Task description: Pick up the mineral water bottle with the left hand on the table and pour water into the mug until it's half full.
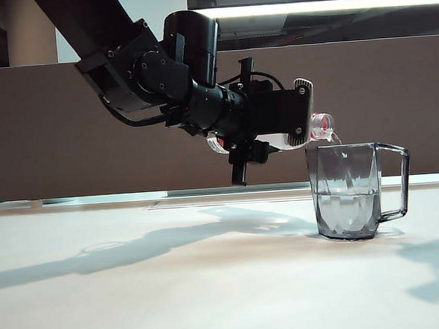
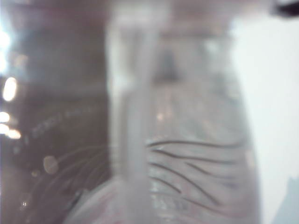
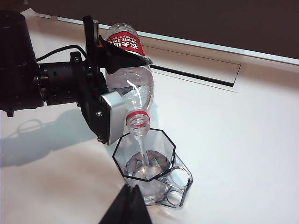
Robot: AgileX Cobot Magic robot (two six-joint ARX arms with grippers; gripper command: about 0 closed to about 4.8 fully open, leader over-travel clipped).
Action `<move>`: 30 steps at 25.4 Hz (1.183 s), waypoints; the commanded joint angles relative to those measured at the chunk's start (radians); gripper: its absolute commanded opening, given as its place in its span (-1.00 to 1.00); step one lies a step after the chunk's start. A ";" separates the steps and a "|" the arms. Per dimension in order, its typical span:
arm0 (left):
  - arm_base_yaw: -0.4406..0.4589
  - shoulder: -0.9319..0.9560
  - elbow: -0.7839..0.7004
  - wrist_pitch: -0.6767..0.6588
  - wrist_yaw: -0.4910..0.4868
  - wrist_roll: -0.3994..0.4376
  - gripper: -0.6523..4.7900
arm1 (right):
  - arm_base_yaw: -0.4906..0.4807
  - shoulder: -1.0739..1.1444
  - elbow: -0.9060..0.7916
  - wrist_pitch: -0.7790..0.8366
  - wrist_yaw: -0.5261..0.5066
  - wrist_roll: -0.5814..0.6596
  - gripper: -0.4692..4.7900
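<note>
With the left gripper (image 3: pixel 122 70) clamped on the tilted bottle (image 3: pixel 131 79) at frame centre, hold the stream inside the mug (image 1: pixel 353 193) and level off near half; the right gripper's (image 3: pixel 127 205) closed tips idle at lower centre.

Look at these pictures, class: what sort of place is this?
Probably an indoor robotics lab or office test bench. A wide white table stands before a brown partition panel, with a ceiling strip light above. The left gripper tips a mineral water bottle into a mug.
</note>
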 commanded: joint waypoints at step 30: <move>-0.001 -0.014 0.010 0.006 0.005 -0.336 0.02 | 0.000 -0.003 0.006 0.016 -0.002 -0.003 -0.85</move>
